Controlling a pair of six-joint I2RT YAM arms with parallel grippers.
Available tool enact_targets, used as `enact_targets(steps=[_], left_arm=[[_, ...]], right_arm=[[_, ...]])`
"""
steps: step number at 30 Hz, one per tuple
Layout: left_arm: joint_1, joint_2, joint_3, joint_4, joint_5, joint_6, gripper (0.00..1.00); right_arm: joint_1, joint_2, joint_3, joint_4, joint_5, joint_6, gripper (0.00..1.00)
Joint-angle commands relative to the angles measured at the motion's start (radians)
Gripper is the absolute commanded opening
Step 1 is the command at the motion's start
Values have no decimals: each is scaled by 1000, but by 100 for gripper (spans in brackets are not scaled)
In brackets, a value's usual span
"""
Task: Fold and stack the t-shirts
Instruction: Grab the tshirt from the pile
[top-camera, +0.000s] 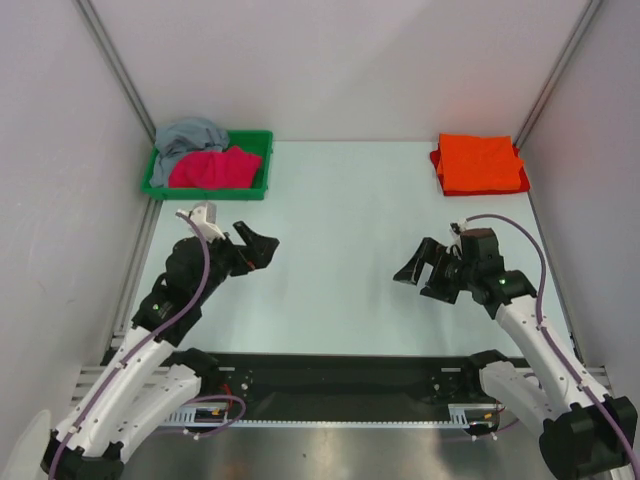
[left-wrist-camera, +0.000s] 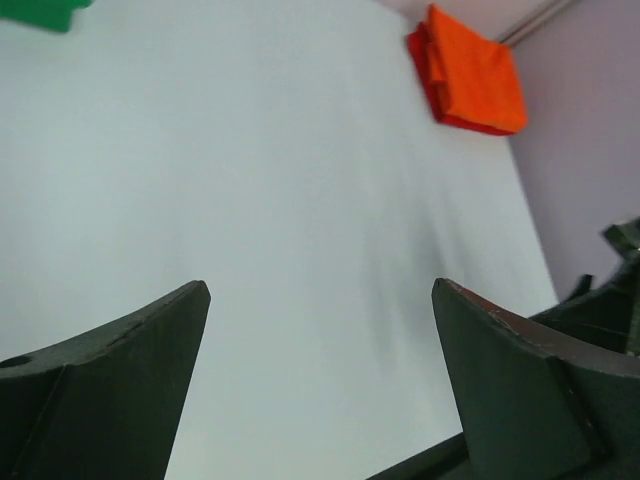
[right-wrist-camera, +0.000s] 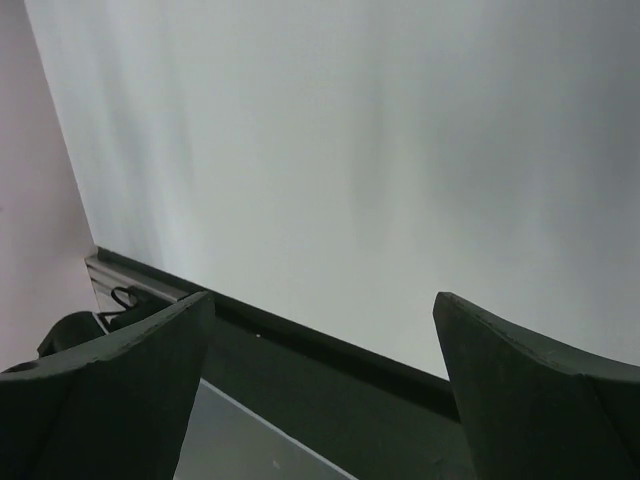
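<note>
The left gripper and the right gripper both hang over the table, fingers wide apart and holding nothing. The orange shirt lies folded far past the right fingers. The pink shirt and grey shirt lie bunched up in the green tray, just past the left fingers. The next job is probably the pink one. Pinch only its top cloth, lift it high over the tray's rim, then spread it flat between the two grippers. I cannot tell if the pink and grey are tangled. A red edge shows under the orange; shadow or cloth, I cannot say. The right wrist view shows no shirts.
</note>
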Motion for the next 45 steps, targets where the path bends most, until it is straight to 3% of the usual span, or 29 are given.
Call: enact_targets(steps=[1, 3, 8, 11, 15, 18, 23, 24, 25, 29, 32, 36, 39, 40, 42, 45], left_arm=[[27, 12, 99, -206, -128, -7, 100], [80, 58, 145, -202, -6, 85, 100], [145, 171, 191, -105, -34, 74, 100], [206, 263, 269, -91, -43, 57, 100], [251, 528, 462, -136, -101, 86, 99], [269, 752, 646, -151, -204, 123, 91], [363, 1125, 974, -225, -211, 137, 59], [370, 1179, 1031, -252, -217, 141, 56], [380, 1232, 1094, -341, -229, 140, 56], [390, 1508, 1444, -531, -319, 154, 72], [389, 1593, 1553, -573, -374, 142, 75], [389, 1636, 1552, -561, -425, 109, 77], [393, 1685, 1567, -535, -389, 135, 68], [395, 1693, 1576, -536, -372, 141, 48], [398, 1692, 1613, -513, -330, 163, 23], [398, 1653, 1653, -455, -287, 209, 4]], right_arm=[[-30, 11, 90, -64, 90, -63, 100], [-88, 34, 106, -94, 82, -73, 100], [-290, 100, 116, -67, -128, -101, 100], [-234, 143, 204, -105, -6, -141, 100], [-165, 177, 313, -185, 113, -188, 100], [-114, 220, 384, -240, 96, -266, 100], [-74, 241, 455, -285, 90, -317, 98], [-74, 252, 462, -288, 79, -320, 97], [-74, 257, 468, -291, 63, -320, 97], [-74, 257, 479, -312, 67, -319, 97], [-76, 249, 478, -325, 102, -317, 97], [-77, 252, 475, -331, 114, -299, 97], [-76, 249, 478, -338, 119, -285, 98], [-77, 248, 484, -343, 125, -282, 97], [-77, 245, 488, -352, 130, -278, 97], [-77, 243, 501, -358, 131, -271, 97]])
